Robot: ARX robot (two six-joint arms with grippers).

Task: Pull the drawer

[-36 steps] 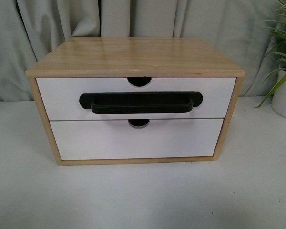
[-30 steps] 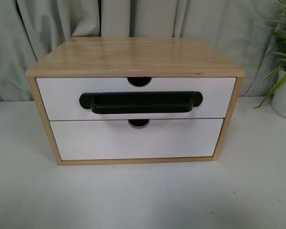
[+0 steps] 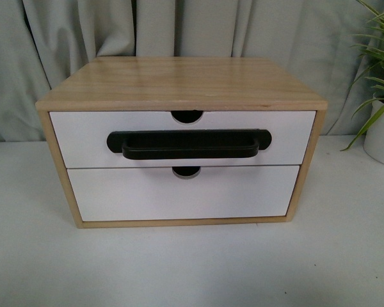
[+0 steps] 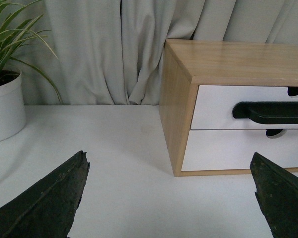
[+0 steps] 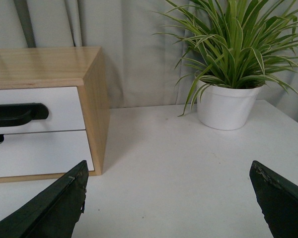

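Over to the left claw (image 4: 168, 154) first: wide open, dark fingers (image 4: 49, 201) splayed far apart, gripping nothing, poised low above the white table (image 4: 114, 148). Same story at the right claw (image 5: 169, 163): spread fully, nothing between the fingers (image 5: 278, 201), hanging just over the tabletop. Neither arm visible from the front camera.

Now the drawer (image 3: 147, 121): upper slot of the wooden cabinet (image 3: 179, 80), ahead of both claws and well apart from them, off to the right of the left claw and to the left of the right one. White front apparently pushed in, about level with the frame. Long black bar handle (image 3: 189, 144) across its middle, untouched, half-round notch (image 3: 187, 116) in the top edge. Directly below, a plain white drawer front (image 3: 182, 195) with no handle.

And the setting: smooth, pale table under everything, grey-green curtain (image 3: 77, 32) in folds behind. Ahead of the right claw and to its right, a striped-leaf plant (image 5: 228, 44) in a white pot (image 5: 227, 106). Ahead of the left claw and to its left, another white pot (image 4: 5, 106) with similar leaves.
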